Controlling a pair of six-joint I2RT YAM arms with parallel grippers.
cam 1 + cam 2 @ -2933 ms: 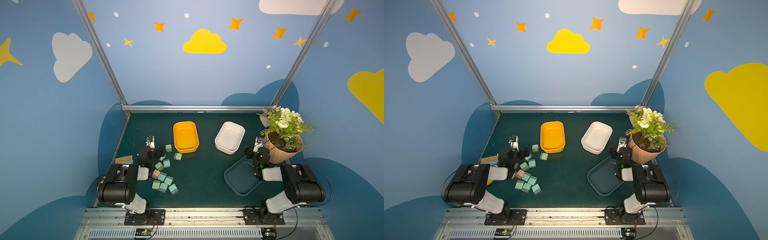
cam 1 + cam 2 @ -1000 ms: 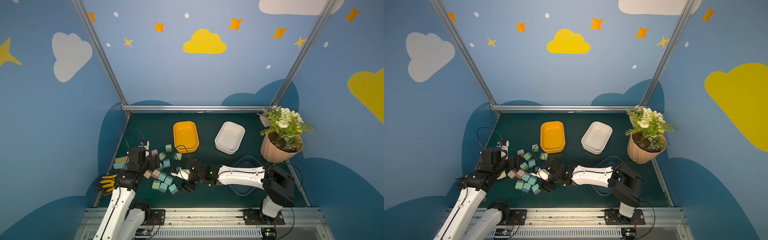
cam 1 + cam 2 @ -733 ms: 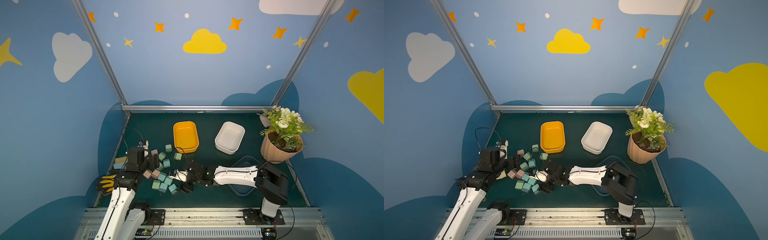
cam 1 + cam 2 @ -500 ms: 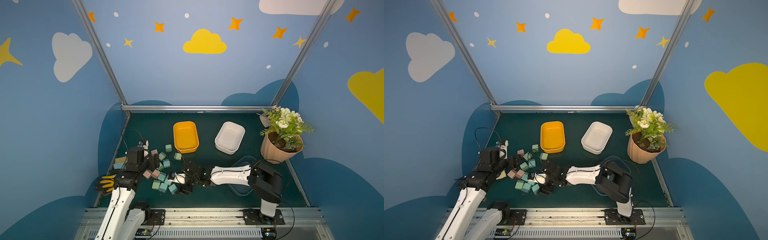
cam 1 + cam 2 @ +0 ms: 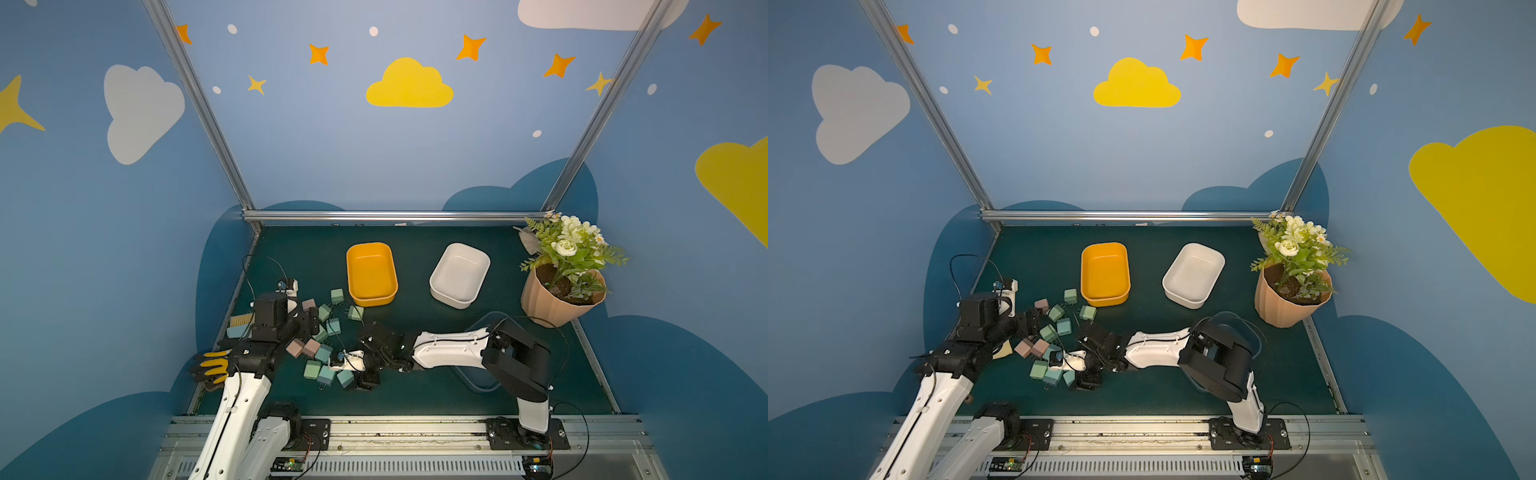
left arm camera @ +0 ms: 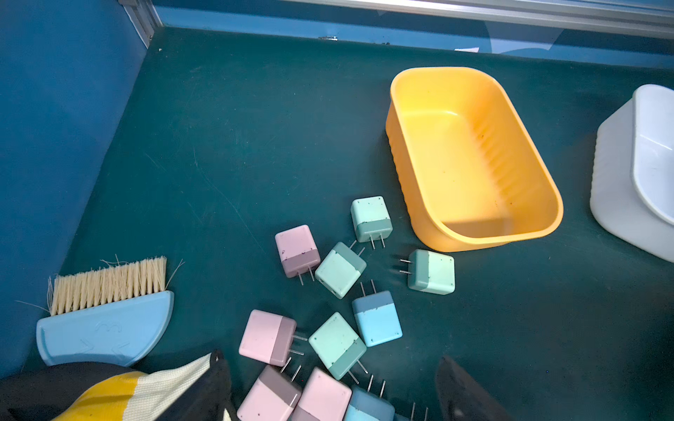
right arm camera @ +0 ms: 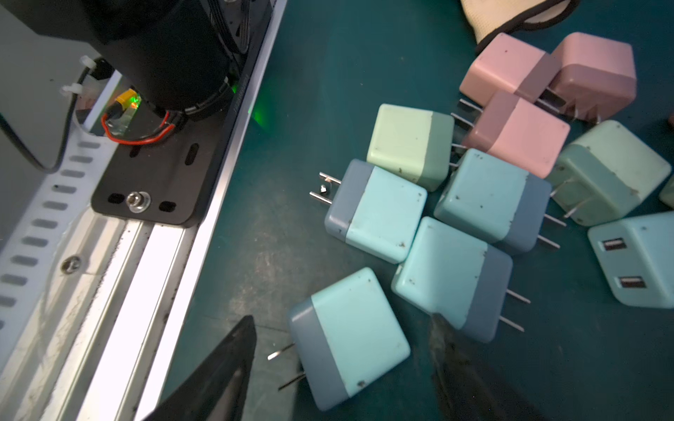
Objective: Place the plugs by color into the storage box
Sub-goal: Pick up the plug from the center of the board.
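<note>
The right gripper (image 7: 343,320), jaws spread, straddles the nearest teal plug (image 7: 350,339); the left gripper (image 6: 330,356), also spread, hangs over pink plugs (image 6: 324,397)

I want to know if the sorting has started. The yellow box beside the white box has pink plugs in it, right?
Not quite. The yellow box does sit beside the white box, but it is empty, as the left wrist view shows by looking right into it. The pink plugs lie outside it on the dark green table.
</note>
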